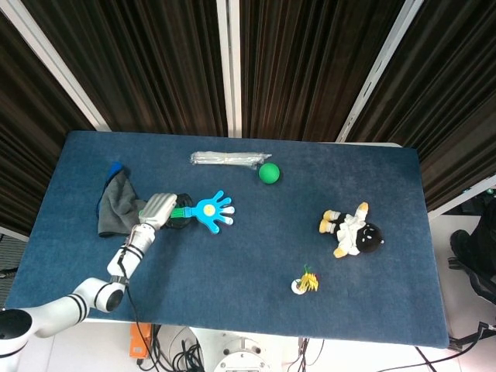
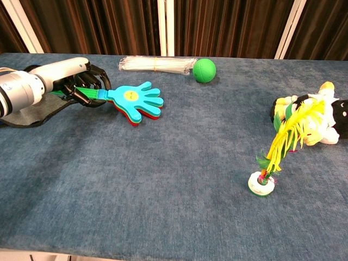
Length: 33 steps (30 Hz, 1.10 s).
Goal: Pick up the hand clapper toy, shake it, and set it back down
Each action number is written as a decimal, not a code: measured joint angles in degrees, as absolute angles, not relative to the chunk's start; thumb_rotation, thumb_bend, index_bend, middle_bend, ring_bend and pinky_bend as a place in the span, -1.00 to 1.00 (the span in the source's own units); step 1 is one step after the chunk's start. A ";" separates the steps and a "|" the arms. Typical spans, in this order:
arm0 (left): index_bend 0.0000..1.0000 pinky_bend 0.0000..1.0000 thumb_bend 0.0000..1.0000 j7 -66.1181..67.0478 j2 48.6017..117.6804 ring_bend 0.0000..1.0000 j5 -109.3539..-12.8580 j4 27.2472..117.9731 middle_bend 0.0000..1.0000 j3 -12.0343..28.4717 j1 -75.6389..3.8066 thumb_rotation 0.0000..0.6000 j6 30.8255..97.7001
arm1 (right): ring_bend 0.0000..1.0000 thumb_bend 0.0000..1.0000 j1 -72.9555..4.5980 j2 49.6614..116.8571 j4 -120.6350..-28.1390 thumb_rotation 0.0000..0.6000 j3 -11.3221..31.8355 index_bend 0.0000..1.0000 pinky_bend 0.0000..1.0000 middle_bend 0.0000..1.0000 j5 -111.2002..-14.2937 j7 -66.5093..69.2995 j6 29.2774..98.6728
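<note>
Left robot hand (image 2: 81,87): fingers wrapped on green handle of blue, hand-shaped plastic clapper toy (image 2: 136,100), left of frame, at blue surface (image 2: 163,179). Risk: thin handle slipping out when shaken.

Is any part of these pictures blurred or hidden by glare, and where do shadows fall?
Head view: sharp and evenly lit, but glare whitens some of the clapper's fingers; the hand clapper toy and the left hand look small. Chest view: also sharp; the toy casts a soft shadow on the table, and the curtains behind are dark. The plush doll is cut off by the right edge there.
</note>
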State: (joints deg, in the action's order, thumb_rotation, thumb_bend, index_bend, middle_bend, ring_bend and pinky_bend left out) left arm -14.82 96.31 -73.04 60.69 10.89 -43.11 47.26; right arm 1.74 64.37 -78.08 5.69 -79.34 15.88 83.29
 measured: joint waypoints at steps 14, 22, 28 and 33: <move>-0.38 1.00 -0.42 -17.03 95.27 1.00 -75.30 61.15 1.00 9.90 -43.58 1.00 46.45 | -1.00 -0.47 1.88 64.08 -78.06 1.00 5.70 -1.00 -1.00 -1.00 -79.26 16.29 83.19; -0.62 1.00 -0.43 -21.02 95.72 1.00 -79.78 59.14 1.00 8.84 -43.66 1.00 50.36 | -1.00 -0.46 1.93 63.80 -78.45 1.00 5.70 -1.00 -1.00 -1.00 -79.13 15.96 83.11; 0.47 1.00 -0.43 -21.35 96.35 1.00 -80.05 57.96 1.00 8.92 -43.57 1.00 52.07 | -1.00 -0.46 1.94 63.64 -78.81 1.00 5.66 -1.00 -1.00 -1.00 -79.08 15.69 83.00; 0.98 1.00 -0.43 -21.88 96.81 1.00 -79.83 57.51 1.00 9.24 -43.31 1.00 53.08 | -1.00 -0.46 1.86 63.49 -78.98 1.00 5.57 -1.00 -1.00 -1.00 -79.07 15.51 82.65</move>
State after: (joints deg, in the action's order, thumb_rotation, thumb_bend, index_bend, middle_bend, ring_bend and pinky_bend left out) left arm -21.88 96.81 -79.83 57.51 9.24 -43.31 53.08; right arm 1.86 63.49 -78.98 5.57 -79.07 15.51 82.65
